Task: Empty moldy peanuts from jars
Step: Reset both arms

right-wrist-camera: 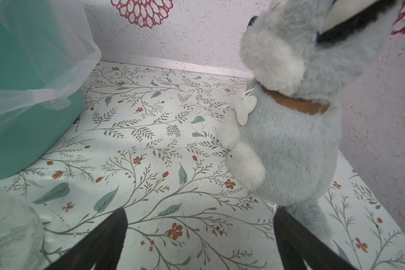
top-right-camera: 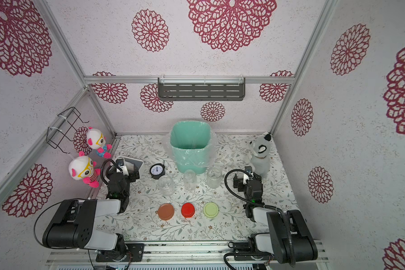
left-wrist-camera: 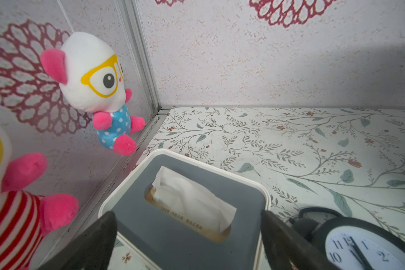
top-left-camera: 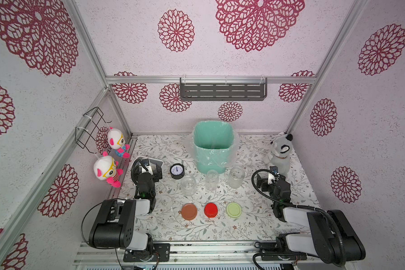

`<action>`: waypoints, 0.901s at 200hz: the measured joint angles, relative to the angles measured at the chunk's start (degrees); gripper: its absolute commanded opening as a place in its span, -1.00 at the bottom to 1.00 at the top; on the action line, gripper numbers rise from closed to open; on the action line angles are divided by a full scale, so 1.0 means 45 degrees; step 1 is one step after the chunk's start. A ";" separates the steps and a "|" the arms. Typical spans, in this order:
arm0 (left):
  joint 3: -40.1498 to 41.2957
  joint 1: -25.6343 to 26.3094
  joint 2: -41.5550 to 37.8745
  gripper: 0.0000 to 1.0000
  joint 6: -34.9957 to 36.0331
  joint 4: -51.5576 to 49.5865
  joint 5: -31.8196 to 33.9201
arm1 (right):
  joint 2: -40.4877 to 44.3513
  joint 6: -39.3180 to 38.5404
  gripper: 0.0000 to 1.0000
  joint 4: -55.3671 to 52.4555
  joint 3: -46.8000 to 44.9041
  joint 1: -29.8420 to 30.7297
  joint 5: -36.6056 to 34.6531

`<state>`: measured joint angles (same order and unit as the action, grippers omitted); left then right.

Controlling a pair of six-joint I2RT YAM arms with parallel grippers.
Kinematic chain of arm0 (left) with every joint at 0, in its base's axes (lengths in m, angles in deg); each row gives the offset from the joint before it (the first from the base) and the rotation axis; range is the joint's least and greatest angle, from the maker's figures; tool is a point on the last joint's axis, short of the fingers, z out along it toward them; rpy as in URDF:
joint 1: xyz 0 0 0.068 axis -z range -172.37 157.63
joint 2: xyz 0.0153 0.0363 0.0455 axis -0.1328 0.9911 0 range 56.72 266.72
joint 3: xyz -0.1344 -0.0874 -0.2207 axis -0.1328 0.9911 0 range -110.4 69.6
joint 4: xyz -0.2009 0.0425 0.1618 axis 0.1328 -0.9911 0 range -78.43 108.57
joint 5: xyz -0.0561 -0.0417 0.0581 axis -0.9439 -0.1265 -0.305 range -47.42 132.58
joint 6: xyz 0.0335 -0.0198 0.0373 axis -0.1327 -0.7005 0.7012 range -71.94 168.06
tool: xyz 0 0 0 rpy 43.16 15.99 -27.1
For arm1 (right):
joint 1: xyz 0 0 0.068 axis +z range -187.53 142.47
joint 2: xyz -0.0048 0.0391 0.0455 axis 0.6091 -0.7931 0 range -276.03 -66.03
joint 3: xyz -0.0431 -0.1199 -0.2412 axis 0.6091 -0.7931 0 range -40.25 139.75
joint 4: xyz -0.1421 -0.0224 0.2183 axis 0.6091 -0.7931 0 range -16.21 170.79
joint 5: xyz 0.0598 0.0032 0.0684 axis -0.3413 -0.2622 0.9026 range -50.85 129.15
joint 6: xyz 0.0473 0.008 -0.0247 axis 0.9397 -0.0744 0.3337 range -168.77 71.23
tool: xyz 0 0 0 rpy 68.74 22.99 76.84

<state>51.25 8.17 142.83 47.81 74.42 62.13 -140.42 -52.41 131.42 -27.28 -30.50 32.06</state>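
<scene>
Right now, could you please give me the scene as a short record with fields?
jars: three, upright, uncapped, apparently empty, in front of teal bin
lids: brown-orange lid, red lid, yellow-green lid, in a row, nearer the robot than the jars
left gripper: jaws open, empty, at tissue box
right gripper: jaws open, empty, beside grey plush

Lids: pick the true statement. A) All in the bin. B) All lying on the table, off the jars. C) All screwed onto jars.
B: the brown lid, red lid and green lid lie in a row on the table, apart from the open jars.
</scene>
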 measured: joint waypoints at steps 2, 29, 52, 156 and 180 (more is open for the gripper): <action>0.0024 -0.0019 0.0053 0.95 -0.0015 0.0039 0.0000 | 0.0000 0.0029 0.97 -0.0063 0.0053 -0.0005 0.0015; 0.0209 -0.0296 0.0733 0.95 -0.0175 0.0758 0.0005 | 0.0233 0.0112 0.97 -0.0583 0.0321 -0.0068 0.0199; 0.0024 -0.0389 0.0753 0.95 -0.0282 0.0695 -0.0107 | 0.0413 0.0219 0.97 -0.1010 0.0316 -0.0151 0.0282; -0.0894 -0.0957 0.0753 0.95 -0.0855 -0.0646 -0.0631 | -0.0840 0.0690 0.97 -0.0389 0.0758 -0.0699 0.0549; -0.0937 -0.0986 0.0753 0.95 -0.0923 -0.0758 -0.0709 | -0.1069 0.0500 0.97 0.0423 0.0704 -0.0831 0.0554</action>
<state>47.03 3.73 146.22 43.66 71.01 58.94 -145.23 -50.16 133.32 -24.11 -34.24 34.55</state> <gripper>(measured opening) 0.974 0.986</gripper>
